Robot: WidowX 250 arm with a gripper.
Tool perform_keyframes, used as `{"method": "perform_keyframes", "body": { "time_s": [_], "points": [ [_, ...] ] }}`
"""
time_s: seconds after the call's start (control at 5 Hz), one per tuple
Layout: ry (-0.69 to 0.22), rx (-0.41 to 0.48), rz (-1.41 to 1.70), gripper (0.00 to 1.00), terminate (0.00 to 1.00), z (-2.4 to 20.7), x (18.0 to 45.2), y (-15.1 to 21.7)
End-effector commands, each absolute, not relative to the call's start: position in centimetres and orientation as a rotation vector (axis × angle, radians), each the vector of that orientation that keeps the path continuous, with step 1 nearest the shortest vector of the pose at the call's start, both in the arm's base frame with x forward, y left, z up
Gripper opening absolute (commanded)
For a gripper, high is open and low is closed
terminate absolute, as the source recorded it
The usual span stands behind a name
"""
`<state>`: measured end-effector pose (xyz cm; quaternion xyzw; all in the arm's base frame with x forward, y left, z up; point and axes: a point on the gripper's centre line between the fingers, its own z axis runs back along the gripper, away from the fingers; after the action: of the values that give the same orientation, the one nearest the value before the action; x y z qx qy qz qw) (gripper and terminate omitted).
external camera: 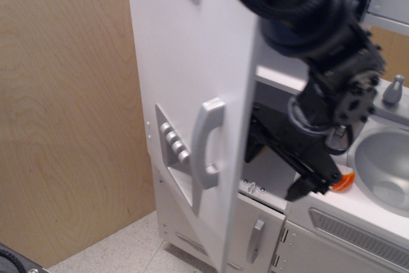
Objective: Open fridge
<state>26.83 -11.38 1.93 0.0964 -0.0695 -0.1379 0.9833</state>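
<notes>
The white toy fridge door stands swung well open to the left, seen nearly edge-on. Its long vertical handle and the recessed dispenser panel with its buttons face left. A white shelf shows inside the fridge. My black gripper reaches behind the door's inner edge, into the open gap, below the shelf. Its fingers look spread, holding nothing. The small lower door with a short handle is shut.
A grey sink basin with a tap sits to the right. An orange object lies beside the sink, partly hidden by my gripper. A plywood wall stands on the left. A vented drawer front is below the sink.
</notes>
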Motion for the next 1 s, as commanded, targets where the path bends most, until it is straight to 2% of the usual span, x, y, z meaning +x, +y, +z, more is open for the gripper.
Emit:
{"method": "perform_keyframes", "body": {
  "time_s": [0.0,0.4,0.8],
  "points": [
    [-0.167,0.148,-0.284,1.0,0.0,4.5,22.9,-7.8],
    [-0.193,0.151,-0.258,1.0,0.0,4.8,20.4,-2.3],
    [-0.227,0.124,-0.21,1.0,0.0,4.4,20.5,3.3]
  ]
}}
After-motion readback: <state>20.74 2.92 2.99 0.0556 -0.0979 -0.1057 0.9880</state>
